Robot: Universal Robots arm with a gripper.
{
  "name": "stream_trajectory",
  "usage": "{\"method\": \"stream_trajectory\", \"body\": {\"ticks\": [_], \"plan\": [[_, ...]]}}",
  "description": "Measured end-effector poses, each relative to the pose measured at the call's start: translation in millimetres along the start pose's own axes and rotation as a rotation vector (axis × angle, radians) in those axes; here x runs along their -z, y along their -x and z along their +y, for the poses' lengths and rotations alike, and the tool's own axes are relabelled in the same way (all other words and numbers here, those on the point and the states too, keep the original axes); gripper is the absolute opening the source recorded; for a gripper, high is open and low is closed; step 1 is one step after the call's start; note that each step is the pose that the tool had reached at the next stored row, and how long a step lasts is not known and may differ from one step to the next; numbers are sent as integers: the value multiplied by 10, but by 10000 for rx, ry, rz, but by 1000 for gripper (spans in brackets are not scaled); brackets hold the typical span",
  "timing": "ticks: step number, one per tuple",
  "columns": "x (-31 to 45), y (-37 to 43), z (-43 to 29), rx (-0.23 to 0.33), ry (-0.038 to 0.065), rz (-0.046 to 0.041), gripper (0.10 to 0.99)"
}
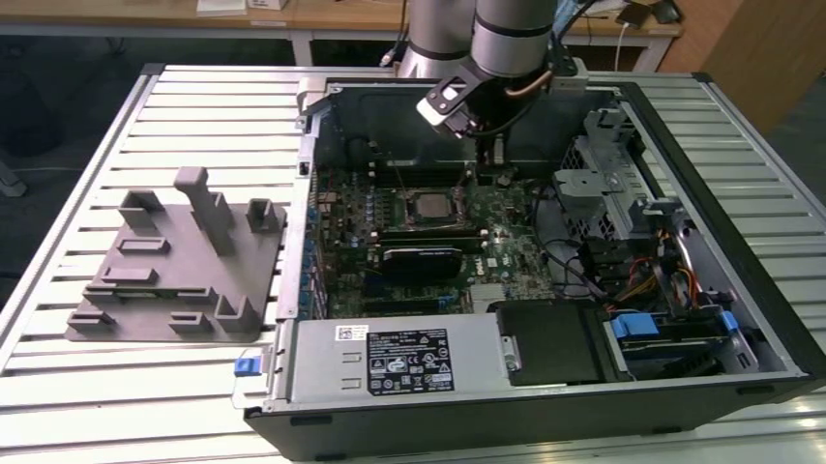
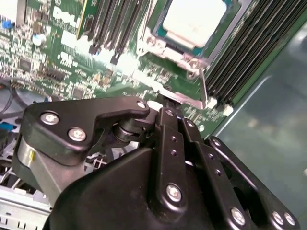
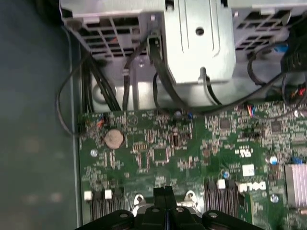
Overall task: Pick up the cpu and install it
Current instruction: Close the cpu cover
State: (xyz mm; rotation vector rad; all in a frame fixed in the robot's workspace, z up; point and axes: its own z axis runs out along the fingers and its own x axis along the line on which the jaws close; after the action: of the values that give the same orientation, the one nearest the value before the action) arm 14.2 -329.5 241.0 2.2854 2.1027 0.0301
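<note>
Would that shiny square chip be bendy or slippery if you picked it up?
Probably stiff, not bendy: the cpu has a flat metal top. Its smooth shiny surface might be slippery. Small and thin, it is likely light and unlikely to roll.

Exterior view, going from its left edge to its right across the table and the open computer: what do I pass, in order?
grey fixture block → cpu → gripper → metal drive cage → case side wall
</note>
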Motion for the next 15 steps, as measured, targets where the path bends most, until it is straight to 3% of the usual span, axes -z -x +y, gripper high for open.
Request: {"method": "stream_trajectory", "body": {"ticks": [6,15], "plan": [[4,4,-135,-1,8,5,106],[3,5,-176,-1,7,5,106]]}}
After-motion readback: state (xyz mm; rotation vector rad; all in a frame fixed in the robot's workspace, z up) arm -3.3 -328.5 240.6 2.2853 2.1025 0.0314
